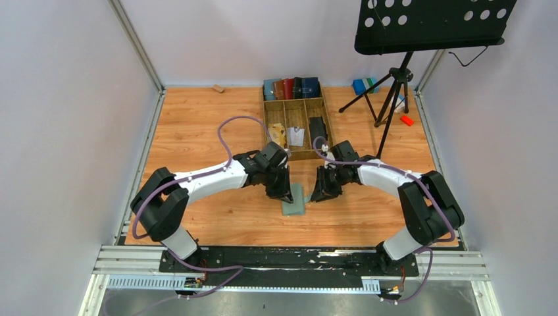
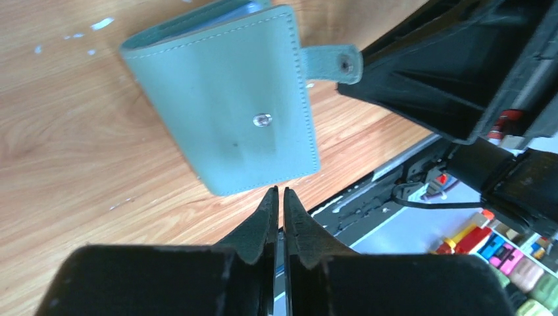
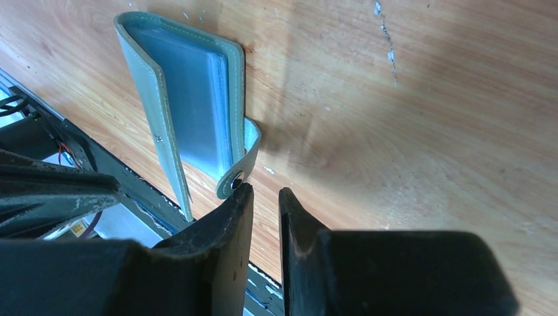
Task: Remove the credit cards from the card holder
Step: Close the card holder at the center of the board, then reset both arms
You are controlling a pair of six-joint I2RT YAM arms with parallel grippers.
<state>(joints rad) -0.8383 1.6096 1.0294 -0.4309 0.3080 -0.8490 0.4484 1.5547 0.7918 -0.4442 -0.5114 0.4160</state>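
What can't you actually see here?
- Any cards inside the sage-green leather-like wallet: right wrist view shows only cloudy plastic sleeves.
- Whether the right gripper touches the wallet's strap: right wrist view, its fingertips cover the contact.
- What the items in the wooden tray's front slots are: top view, too small.

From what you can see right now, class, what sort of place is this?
Probably a robotics lab test cell: a left arm and right arm bolted to a metal rail, a wooden table boxed in by aluminium frame posts, and a wooden tray of wallets set out as props.
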